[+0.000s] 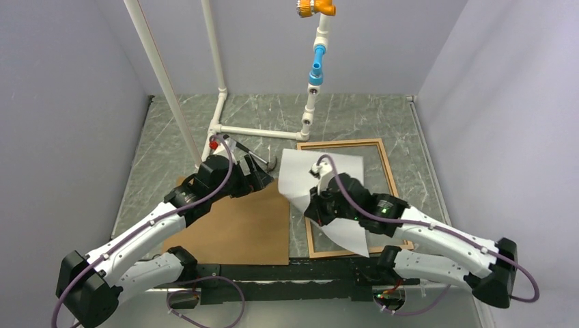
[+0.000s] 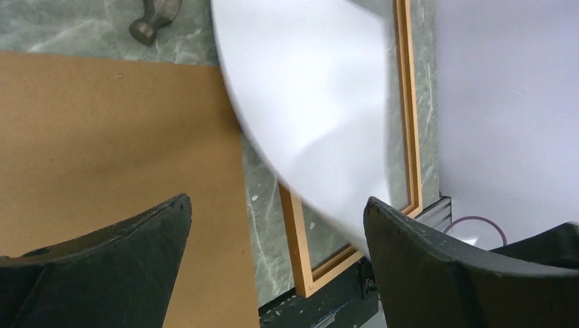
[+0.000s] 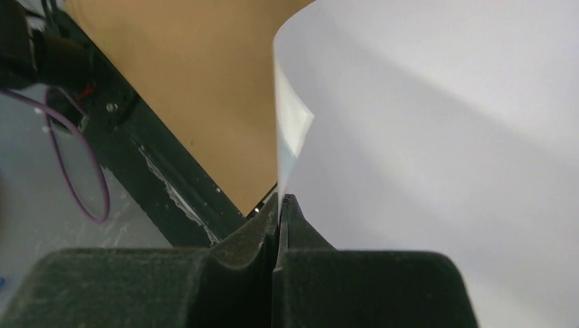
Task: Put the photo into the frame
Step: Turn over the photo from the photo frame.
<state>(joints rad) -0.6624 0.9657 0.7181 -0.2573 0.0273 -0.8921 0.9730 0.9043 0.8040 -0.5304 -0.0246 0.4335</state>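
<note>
At centre, the photo (image 1: 300,174) curls white side up over the left half of the frame (image 1: 341,142); my right tool (image 1: 313,207) is at it, my left tool (image 1: 267,176) just beside its left edge, above the brown board (image 1: 232,232)

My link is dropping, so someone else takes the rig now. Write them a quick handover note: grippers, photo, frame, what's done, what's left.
Right gripper: shut on an edge of the photo, holding it raised and bowed, white side up.
Left gripper: open, empty, hovering beside the photo, above the board's right edge.
Frame: flat on the table, right of the board. The photo hangs over it, spilling past its left rail.
Done: photo lifted over the frame.
Left: lay it flat inside the rails, then release.
</note>
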